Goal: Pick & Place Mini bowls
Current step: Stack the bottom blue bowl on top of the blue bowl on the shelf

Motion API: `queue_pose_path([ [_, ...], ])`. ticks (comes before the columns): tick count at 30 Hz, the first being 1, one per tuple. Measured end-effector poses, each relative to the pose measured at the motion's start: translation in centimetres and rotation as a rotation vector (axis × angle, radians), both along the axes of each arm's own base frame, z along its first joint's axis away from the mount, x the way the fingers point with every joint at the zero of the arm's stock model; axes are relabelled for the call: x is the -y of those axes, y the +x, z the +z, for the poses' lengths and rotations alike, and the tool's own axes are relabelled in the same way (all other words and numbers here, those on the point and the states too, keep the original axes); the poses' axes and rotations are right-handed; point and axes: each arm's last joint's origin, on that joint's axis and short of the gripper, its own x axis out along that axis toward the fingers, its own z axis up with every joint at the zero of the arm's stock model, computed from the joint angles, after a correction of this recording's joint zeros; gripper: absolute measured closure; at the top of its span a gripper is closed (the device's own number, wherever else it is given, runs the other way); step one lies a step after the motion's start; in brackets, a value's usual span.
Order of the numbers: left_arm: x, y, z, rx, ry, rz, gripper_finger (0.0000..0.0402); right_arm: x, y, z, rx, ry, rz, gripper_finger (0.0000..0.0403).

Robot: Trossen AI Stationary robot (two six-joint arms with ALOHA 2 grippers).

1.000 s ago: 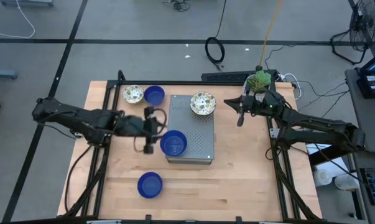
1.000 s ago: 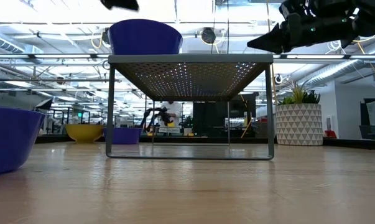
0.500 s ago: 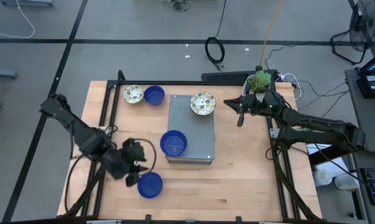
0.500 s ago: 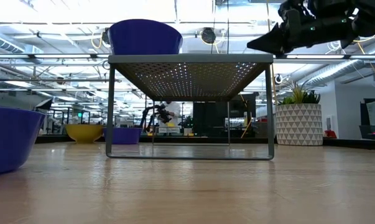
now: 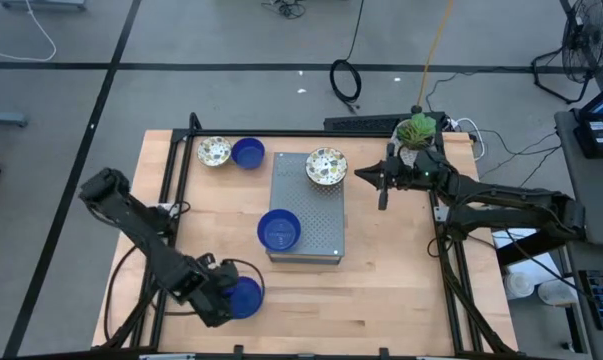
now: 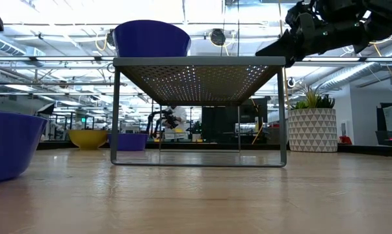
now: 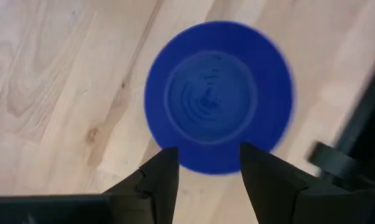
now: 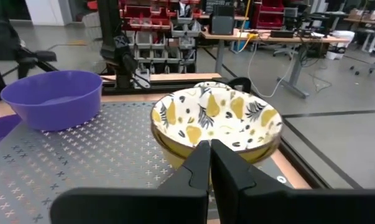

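**Q:** Five mini bowls show from above. Where does each one sit?

**A:** On the perforated metal stand [image 5: 306,210] at table centre: one blue bowl [image 5: 279,230] at its near left part, one patterned bowl [image 5: 326,166] at its far right part. On the wooden table [image 5: 391,290] beyond the stand's far left corner: a second patterned bowl [image 5: 214,152] touching or just beside a second blue bowl [image 5: 248,153]. A third blue bowl [image 5: 243,297] sits on the table near the near left edge.

**Q:** State of the left gripper?

**A:** The left gripper [image 7: 203,167] hangs directly over the third blue bowl [image 7: 218,96]. Its fingers [image 7: 164,180] stand apart, with the bowl's rim showing between them. It holds nothing. Height above the bowl is hard to judge; contact probably does not occur.

**Q:** State of the right gripper?

**A:** The right gripper [image 8: 210,163] is at the far right of the stand, above table level, pointed at the patterned bowl [image 8: 215,124]. Its fingers are pressed together and grip nothing.

**Q:** Other items?

**A:** A potted plant [image 5: 417,131] stands at the far right of the table, close behind the right arm.
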Motion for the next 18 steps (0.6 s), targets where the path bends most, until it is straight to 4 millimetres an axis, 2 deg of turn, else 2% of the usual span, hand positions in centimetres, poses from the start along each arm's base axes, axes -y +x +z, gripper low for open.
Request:
queue_pose_path([
  [6, -0.1, 1.3, -2.1, -0.059, 0.047, 0.037, 0.0231, -0.2, 0.4, -0.3, -0.011, 0.006, 0.018, 0.0402],
  [11, -0.6, 2.0, -3.0, -0.124, 0.041, 0.111, 0.0231, -0.5, 1.0, -0.9, -0.044, 0.019, 0.04, 0.0401],
  [14, -1.1, 1.9, -3.2, -0.233, -0.016, 0.254, 0.0231, -0.5, 1.3, -1.2, -0.06, 0.024, 0.047, 0.0402],
  [18, -1.3, 1.4, -3.2, -0.419, -0.114, 0.536, 0.0231, -0.5, 1.5, -1.4, -0.059, 0.024, 0.046, 0.0401],
])
